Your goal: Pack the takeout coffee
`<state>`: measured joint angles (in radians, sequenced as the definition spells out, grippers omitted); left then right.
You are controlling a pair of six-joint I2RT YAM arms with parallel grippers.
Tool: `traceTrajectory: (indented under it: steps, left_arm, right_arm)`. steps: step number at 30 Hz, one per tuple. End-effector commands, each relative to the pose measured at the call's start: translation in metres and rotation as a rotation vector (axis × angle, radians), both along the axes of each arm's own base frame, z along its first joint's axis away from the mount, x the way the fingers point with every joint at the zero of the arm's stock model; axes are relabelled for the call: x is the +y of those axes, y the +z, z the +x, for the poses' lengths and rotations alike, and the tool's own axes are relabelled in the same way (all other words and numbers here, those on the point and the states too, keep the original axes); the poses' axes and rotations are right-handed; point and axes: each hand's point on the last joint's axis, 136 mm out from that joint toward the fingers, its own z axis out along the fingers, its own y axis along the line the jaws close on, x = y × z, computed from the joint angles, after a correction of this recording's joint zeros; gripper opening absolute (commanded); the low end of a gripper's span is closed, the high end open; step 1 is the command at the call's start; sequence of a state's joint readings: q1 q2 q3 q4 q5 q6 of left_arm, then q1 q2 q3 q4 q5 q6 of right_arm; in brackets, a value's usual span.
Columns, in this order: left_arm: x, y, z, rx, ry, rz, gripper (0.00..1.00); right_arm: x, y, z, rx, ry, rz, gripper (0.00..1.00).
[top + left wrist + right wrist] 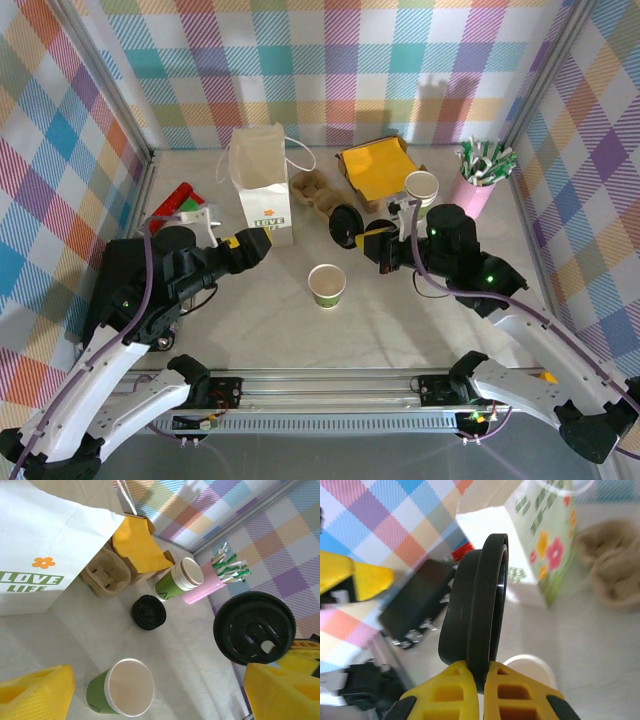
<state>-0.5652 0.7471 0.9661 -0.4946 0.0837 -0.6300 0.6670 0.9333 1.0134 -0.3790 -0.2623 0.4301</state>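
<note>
Your takeout coffee cup [327, 285]: upright, uncovered, at table centre, between both grippers. Black lid [480, 605]: on edge, pinched in your right gripper [482, 672], beyond the cup and to its right. Left gripper [262, 243]: fingers apart, holding nothing, beside the white paper bag [262, 185]. Second black lid [148, 612]: apparently flat on the table by the cardboard cup carrier [102, 572].
</note>
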Motion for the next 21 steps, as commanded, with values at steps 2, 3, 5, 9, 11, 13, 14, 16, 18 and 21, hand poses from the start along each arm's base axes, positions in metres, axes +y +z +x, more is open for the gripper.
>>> traceTrajectory:
  steps: [2, 3, 5, 9, 11, 13, 14, 16, 18, 21]
  left_arm:
    - [-0.004, -0.011, 0.007, -0.002, -0.011, 0.026, 0.86]
    - [-0.006, -0.015, 0.007, 0.01, -0.013, 0.026, 0.86]
    - [-0.009, -0.023, 0.008, 0.033, -0.022, 0.02, 0.86]
    - [-0.015, -0.039, 0.008, 0.086, -0.039, 0.014, 0.85]
    - [-0.017, -0.048, 0.007, 0.112, -0.046, 0.011, 0.85]
    - [-0.02, -0.055, 0.007, 0.135, -0.053, 0.007, 0.85]
    - [-0.021, -0.058, 0.007, 0.143, -0.058, 0.0, 0.85]
    - [-0.024, -0.064, 0.006, 0.162, -0.07, -0.007, 0.84]
    - [-0.026, -0.07, 0.006, 0.18, -0.074, -0.007, 0.84]
    - [-0.026, -0.074, 0.006, 0.19, -0.073, -0.006, 0.83]
  right_arm:
    - [0.018, -0.013, -0.029, 0.395, 0.119, 0.177, 0.0]
    - [0.019, -0.018, -0.03, 0.441, 0.115, 0.187, 0.0]
    - [0.021, -0.032, -0.03, 0.526, 0.105, 0.209, 0.0]
    - [0.022, -0.064, -0.027, 0.656, 0.057, 0.234, 0.0]
    - [0.023, -0.079, -0.025, 0.7, 0.037, 0.244, 0.0]
    - [0.025, -0.088, -0.023, 0.722, 0.032, 0.258, 0.0]
    - [0.025, -0.093, -0.023, 0.733, 0.029, 0.259, 0.0]
    - [0.026, -0.101, -0.021, 0.743, 0.019, 0.253, 0.0]
    - [0.026, -0.11, -0.019, 0.753, 0.008, 0.242, 0.0]
    - [0.026, -0.12, -0.017, 0.771, -0.002, 0.237, 0.0]
